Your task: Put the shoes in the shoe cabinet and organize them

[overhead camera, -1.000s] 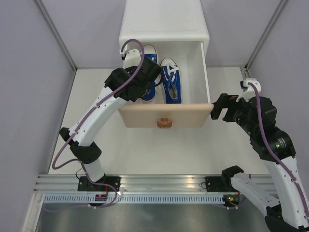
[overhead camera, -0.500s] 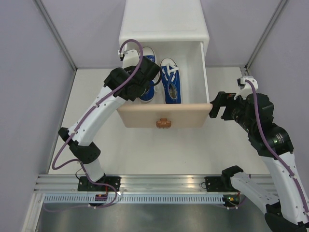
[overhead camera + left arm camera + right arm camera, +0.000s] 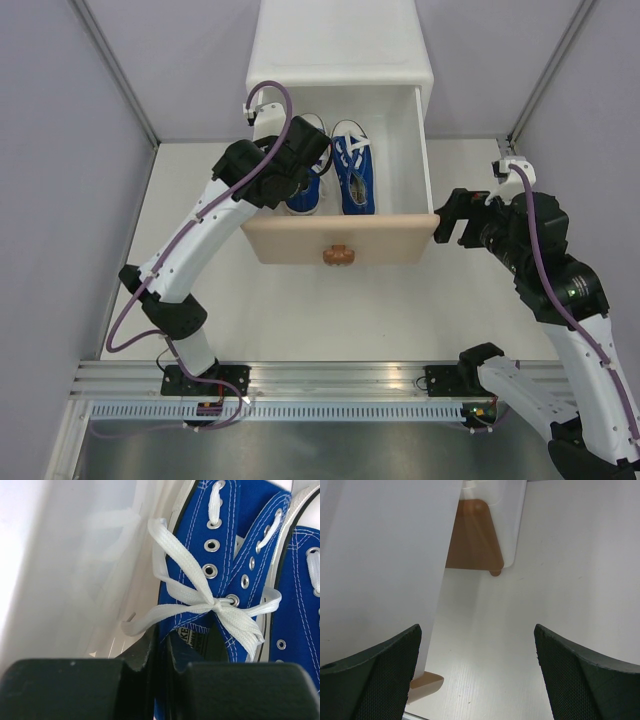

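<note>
The white shoe cabinet (image 3: 340,45) stands at the back with its upper drawer pulled out, its beige front (image 3: 290,243) facing me. Two blue shoes lie in the drawer. My left gripper (image 3: 298,188) is inside the drawer, shut on the collar of the left blue shoe (image 3: 308,198). In the left wrist view the gripper (image 3: 164,652) pinches the blue canvas edge of that shoe (image 3: 200,555) next to the drawer's left wall. The right blue shoe (image 3: 353,170) lies beside it. My right gripper (image 3: 452,218) is open and empty by the drawer's right front corner. The green shoes are out of view.
The right wrist view shows the open gripper (image 3: 480,680) over bare white table, the drawer's white side wall (image 3: 380,570) to its left and the brown lower drawer front (image 3: 470,540) beyond. Purple-grey walls close in the table on both sides.
The left blue shoe has shifted slightly toward the front of the drawer. My right gripper shifted a little toward the drawer corner, then held still.
</note>
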Controlling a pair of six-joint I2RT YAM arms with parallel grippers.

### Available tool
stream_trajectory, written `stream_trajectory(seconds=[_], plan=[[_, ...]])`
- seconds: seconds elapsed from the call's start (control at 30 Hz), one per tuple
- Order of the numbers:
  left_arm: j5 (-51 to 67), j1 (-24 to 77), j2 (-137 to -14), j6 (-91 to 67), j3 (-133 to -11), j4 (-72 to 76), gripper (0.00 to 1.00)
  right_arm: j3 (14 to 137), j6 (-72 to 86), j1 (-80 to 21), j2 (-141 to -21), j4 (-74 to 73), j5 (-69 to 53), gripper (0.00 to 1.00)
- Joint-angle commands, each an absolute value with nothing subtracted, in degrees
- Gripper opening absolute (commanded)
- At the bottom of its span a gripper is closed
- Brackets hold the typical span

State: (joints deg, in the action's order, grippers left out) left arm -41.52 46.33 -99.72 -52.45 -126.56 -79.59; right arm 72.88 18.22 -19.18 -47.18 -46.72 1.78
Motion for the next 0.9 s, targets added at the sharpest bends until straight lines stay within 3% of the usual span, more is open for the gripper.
stream_trajectory(seconds=[0.0,0.27,0.87], plan=[[-42.5,45.8,-96.1,-53.8,-127.4,-88.1,0.13,75.0,18.1,-19.4,-47.0,-44.5,2.5,0.97],[-42.6,45.8,-96.5,-53.3,-128.0,-88.2,0.18,75.0,17.8,-19.4,-47.0,-44.2,3.3,0.97],[-43.2,45.8,-95.5,-53.5,-128.3,-88.2,0.05,75.4,17.2,-19.4,-47.3,-44.2,3.5,0.97]])
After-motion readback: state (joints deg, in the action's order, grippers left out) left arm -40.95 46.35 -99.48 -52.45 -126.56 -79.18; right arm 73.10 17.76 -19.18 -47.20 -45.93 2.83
